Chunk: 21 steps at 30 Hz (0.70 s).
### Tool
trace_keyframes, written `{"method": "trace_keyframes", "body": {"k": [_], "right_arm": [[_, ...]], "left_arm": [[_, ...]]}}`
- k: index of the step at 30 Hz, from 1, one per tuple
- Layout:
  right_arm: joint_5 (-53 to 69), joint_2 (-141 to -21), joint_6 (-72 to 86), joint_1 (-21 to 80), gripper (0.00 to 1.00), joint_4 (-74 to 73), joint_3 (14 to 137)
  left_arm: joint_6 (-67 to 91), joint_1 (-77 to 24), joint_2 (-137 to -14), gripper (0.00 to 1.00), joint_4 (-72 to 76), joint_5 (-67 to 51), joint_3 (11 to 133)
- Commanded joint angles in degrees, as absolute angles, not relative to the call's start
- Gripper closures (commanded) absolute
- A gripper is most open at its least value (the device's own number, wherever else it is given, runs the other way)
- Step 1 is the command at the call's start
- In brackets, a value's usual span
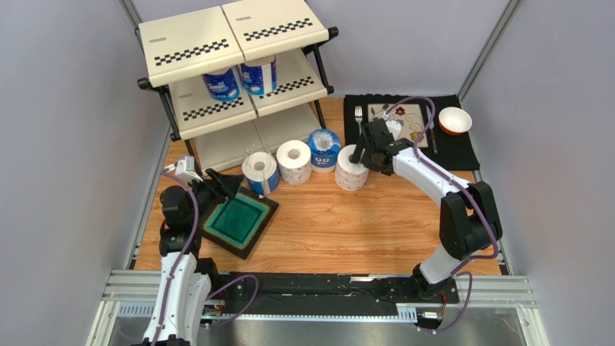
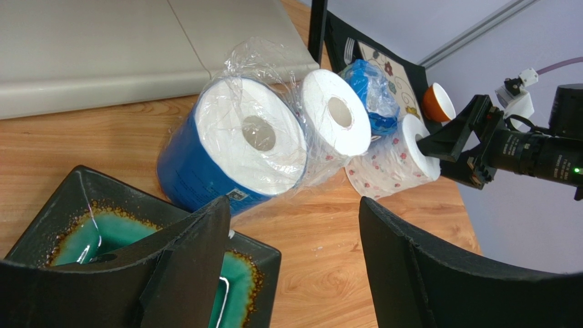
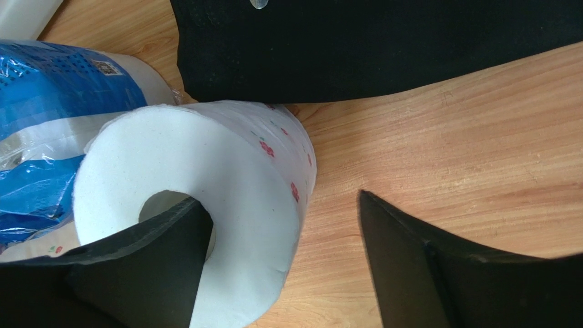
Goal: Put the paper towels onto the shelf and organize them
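Observation:
The shelf (image 1: 189,45) stands at the back left, with two blue-wrapped paper towels (image 1: 221,84) (image 1: 259,75) on its middle tier. Several more rolls stand in a row on the table: a blue-wrapped one (image 1: 260,171) (image 2: 232,147), a patterned one (image 1: 294,160) (image 2: 335,113), a blue-wrapped one (image 1: 324,148) and another patterned one (image 1: 351,169) (image 3: 205,171). My right gripper (image 1: 359,153) (image 3: 280,199) is open, with one finger in the right patterned roll's core and the other outside its wall. My left gripper (image 1: 224,184) (image 2: 294,201) is open and empty, just short of the left blue-wrapped roll.
A green square dish (image 1: 240,220) lies under my left gripper. A black placemat (image 1: 451,148) at the back right holds a fork (image 1: 359,114), a flowered tile (image 1: 408,115) and an orange bowl (image 1: 455,120). Grey walls close in both sides.

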State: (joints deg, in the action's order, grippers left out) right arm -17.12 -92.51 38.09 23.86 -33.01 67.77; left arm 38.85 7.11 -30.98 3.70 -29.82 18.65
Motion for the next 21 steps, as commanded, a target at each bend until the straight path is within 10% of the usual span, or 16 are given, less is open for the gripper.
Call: {"method": "trace_keyframes", "body": {"k": [1, 10, 21], "right_arm": [[-15.91, -93.95, 38.14, 22.85, 0.26, -31.64, 68.38], [-13.53, -85.29, 37.97, 21.97, 0.98, -33.03, 68.46], [-12.94, -72.06, 31.56, 21.97, 1.00, -30.94, 96.56]], "left_arm": [[38.94, 6.94, -30.67, 0.23, 6.15, -31.11, 18.54], [39.37, 6.94, -30.50, 0.23, 5.98, -31.64, 18.72], [41.04, 6.94, -28.83, 0.23, 6.15, -31.90, 17.58]]}}
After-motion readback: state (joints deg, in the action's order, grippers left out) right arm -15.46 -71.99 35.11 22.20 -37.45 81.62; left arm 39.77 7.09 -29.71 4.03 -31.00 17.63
